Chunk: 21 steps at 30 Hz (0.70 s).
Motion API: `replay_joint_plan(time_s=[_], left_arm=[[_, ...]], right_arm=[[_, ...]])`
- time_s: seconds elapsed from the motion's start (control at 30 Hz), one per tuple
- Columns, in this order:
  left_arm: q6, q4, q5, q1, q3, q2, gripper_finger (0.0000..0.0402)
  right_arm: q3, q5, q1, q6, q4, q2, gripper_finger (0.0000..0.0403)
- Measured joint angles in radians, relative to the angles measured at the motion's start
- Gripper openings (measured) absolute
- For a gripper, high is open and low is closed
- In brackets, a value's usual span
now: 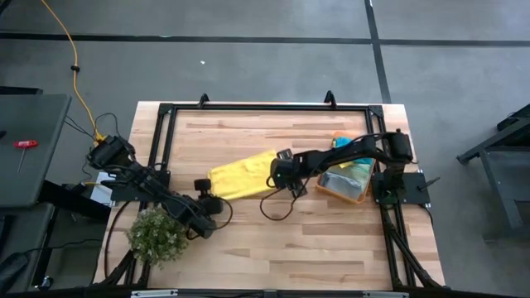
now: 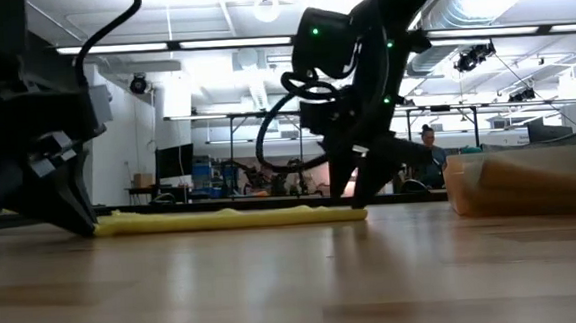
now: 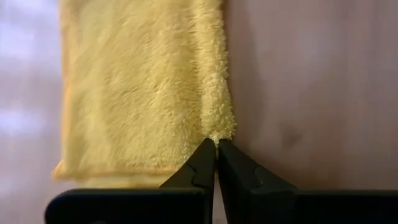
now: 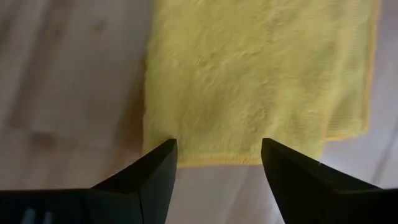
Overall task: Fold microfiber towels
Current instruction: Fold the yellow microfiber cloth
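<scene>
A yellow towel (image 1: pixel 240 175) lies flat on the wooden table as a folded strip, seen in the low view as a thin yellow band (image 2: pixel 231 218). My left gripper (image 3: pixel 216 146) is shut at the strip's left, near corner (image 1: pixel 209 195). My right gripper (image 4: pixel 219 149) is open and points down over the strip's other short end (image 1: pixel 276 175), one finger on each side of that edge's middle. More towels, teal and yellow among them, lie in the orange bin (image 1: pixel 346 184). My left gripper pinches the yellow towel's very corner (image 3: pixel 217 132) between the free ends of its two fingers. It comes slanting down from the table's left and near side. How many layers it has cannot be told. The towel lies flat on the table.
The orange bin (image 2: pixel 530 182) stands just right of the towel. A small bushy green plant (image 1: pixel 157 234) sits at the near left, beside my left arm. A black frame (image 1: pixel 265 108) runs around the work area. Bare wood lies near the front edge.
</scene>
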Motion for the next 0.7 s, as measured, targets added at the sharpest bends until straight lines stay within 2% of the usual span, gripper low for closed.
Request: replay_joint_plan(time_s=[0.2, 0.53, 0.7], left_arm=[[0.002, -0.082, -0.031, 0.032, -0.003, 0.001, 0.0002], [0.000, -0.078, -0.031, 0.044, -0.003, 0.000, 0.0001], [0.000, -0.076, -0.029, 0.044, -0.003, 0.000, 0.0001]], right_arm=[[0.000, -0.032, 0.056, 0.080, -0.011, -0.006, 0.0226], [0.000, -0.084, 0.160, 0.207, 0.014, -0.006, 0.0226], [0.056, -0.092, 0.171, 0.295, -0.081, -0.016, 0.0226]])
